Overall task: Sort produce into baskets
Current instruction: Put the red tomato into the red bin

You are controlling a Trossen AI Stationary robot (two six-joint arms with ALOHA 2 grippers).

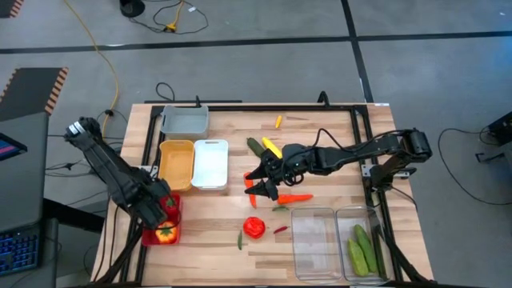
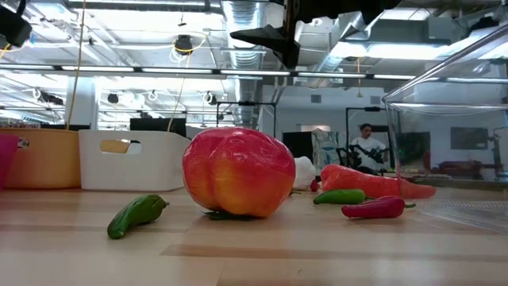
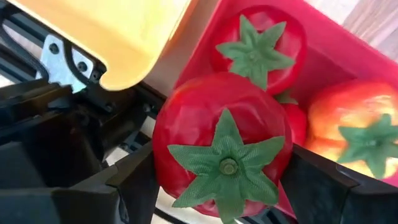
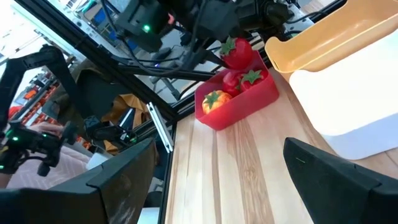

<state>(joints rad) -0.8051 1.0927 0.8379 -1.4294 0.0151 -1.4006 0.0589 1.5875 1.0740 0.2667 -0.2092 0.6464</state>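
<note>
Wooden tabletop holds the red basket [image 1: 152, 236] at its left edge, above which the left gripper [image 3: 217, 180] clamps a glossy, likely light and slippery toy tomato [image 3: 221, 146] across its round middle, while the right gripper [image 1: 268, 186] hovers spread mid-table.

From above, the left end effector [image 1: 162, 210] mostly hides its tomato [image 1: 170, 205]; the white lump [image 2: 305, 172] behind the pepper [image 2: 238, 171] is anyone's guess.
</note>
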